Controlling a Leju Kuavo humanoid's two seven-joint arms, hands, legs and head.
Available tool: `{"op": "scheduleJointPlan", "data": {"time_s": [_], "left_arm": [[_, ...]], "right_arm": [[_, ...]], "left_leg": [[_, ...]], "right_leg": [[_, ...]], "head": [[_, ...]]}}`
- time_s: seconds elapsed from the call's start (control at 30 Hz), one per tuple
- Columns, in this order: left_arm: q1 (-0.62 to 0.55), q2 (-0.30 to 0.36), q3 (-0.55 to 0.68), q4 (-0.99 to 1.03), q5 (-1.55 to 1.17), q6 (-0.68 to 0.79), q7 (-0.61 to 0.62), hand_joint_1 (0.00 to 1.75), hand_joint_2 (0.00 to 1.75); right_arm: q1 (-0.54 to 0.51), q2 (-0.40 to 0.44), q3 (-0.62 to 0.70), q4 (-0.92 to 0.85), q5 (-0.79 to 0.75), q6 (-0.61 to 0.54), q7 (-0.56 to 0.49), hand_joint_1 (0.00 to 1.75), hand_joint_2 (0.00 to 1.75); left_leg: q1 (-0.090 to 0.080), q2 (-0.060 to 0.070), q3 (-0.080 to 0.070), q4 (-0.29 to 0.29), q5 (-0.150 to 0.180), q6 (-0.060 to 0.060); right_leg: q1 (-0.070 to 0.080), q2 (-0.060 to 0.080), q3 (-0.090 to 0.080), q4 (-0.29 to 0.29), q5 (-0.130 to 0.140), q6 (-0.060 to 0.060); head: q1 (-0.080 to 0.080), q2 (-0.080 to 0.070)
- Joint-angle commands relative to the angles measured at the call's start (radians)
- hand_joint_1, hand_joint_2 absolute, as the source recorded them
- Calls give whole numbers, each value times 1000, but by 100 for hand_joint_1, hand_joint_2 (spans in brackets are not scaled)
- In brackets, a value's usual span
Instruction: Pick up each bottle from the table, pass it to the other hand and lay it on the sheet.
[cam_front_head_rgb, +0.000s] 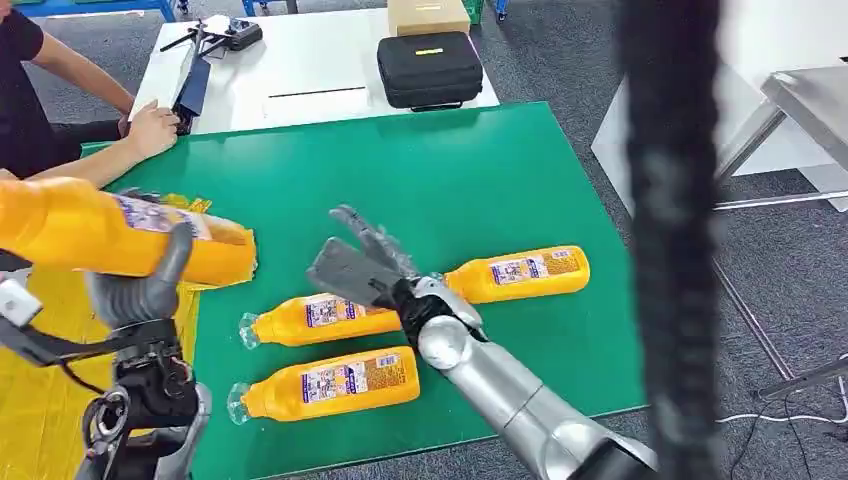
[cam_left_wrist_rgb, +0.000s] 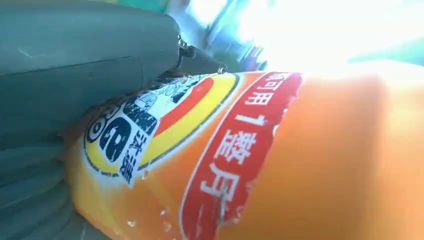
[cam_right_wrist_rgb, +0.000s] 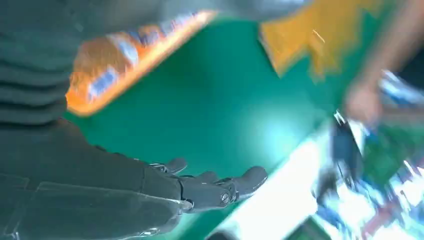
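Above the yellow sheet (cam_front_head_rgb: 40, 400), left hand (cam_front_head_rgb: 140, 290) gripping bottle (cam_front_head_rgb: 110, 238) — right hand (cam_front_head_rgb: 365, 262) spread, empty.

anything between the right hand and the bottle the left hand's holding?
Only bare green mat, per head view. Right hand is open, apart from the held bottle that the left hand grips.

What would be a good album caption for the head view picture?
Left hand holds an orange plastic bottle above the yellow sheet; three lie on the green table.
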Motion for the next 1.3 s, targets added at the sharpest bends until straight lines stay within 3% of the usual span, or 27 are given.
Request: {"op": "scheduleJointPlan", "data": {"time_s": [0.03, 0.1, 0.13, 0.3, 0.4, 0.63, 0.7, 0.83, 0.87, 0.9, 0.97, 1.0, 1.2, 1.3], "left_arm": [[19, 116, 204, 278, -985, 98, 213, 175, 175], [14, 141, 247, 382, -1241, -8, 337, 175, 175], [10, 163, 248, 428, -1331, -81, 389, 175, 175], [-18, 218, 226, 627, -1469, -222, 480, 175, 175], [-17, 219, 226, 634, -1469, -223, 480, 175, 175], [-17, 215, 222, 620, -1473, -267, 498, 175, 175], [-46, 216, 211, 680, -1468, -372, 519, 175, 175], [-82, 219, 212, 779, -1456, -426, 522, 175, 175], [-82, 218, 217, 785, -1453, -428, 526, 155, 175], [-80, 211, 235, 789, -1438, -429, 529, 0, 175], [-73, 205, 262, 786, -1393, -439, 513, 0, 175], [-71, 205, 267, 783, -1383, -438, 508, 0, 0], [-42, 167, 308, 682, -1201, -393, 415, 0, 0], [-33, 159, 311, 634, -1146, -396, 414, 0, 0]], "right_arm": [[190, -157, -193, -426, -39, 97, -54, 0, 0], [207, -173, -154, -493, 19, 163, -38, 0, 0], [208, -183, -126, -515, 29, 217, -31, 0, 175], [227, -216, -11, -565, 102, 335, -6, 0, 175], [232, -216, -6, -564, 104, 336, -6, 0, 175], [227, -226, 1, -556, 110, 346, -13, 0, 175], [216, -269, 61, -555, 149, 387, -15, 0, 175], [189, -317, 182, -528, 220, 444, -3, 0, 175], [186, -319, 194, -521, 226, 450, -2, 0, 175], [174, -326, 221, -504, 243, 458, 7, 0, 175], [161, -328, 245, -474, 274, 464, 31, 0, 175], [158, -327, 250, -464, 281, 467, 43, 0, 175], [142, -301, 277, -341, 404, 470, 165, 0, 175], [142, -285, 281, -298, 437, 450, 170, 0, 175]], "left_leg": [[0, -4, 7, -2, -1, -4], [1, -4, 11, -2, -2, -5], [0, -3, 8, -2, -2, -4], [0, 1, 9, -3, -2, -5], [3, 7, 7, -1, -3, -5], [3, 5, 2, 0, -1, -5], [2, 4, 2, -1, -1, -5], [2, 2, 5, -1, -1, -6], [2, 3, 6, -1, -2, -6], [2, 4, 5, -1, -2, -6], [2, 5, 5, -1, -1, -6], [2, 5, 6, -2, -2, -6], [3, 4, 6, -2, -1, -6], [3, 3, 3, -2, 1, -5]], "right_leg": [[0, -6, 8, -2, -3, -1], [1, -6, 11, -2, -4, -1], [0, -5, 8, -1, -3, -1], [0, -3, 8, -1, -3, -2], [2, 2, 4, -1, -1, -2], [1, 2, 1, -1, 1, -4], [1, 2, 1, -1, 1, -4], [1, -1, 5, -1, -1, -4], [2, 1, 5, -1, 0, -4], [1, 1, 4, -1, 0, -4], [1, 3, 3, -1, 1, -4], [1, 2, 5, -1, 0, -4], [2, 0, 6, -2, 1, -4], [1, 0, 3, -2, 1, -3]], "head": [[0, 0], [0, 0], [0, 0], [1, 0], [0, 0], [0, 0], [0, 0], [0, 0], [1, 0], [0, 0], [0, 0], [0, 0], [0, 0], [0, 0]]}}
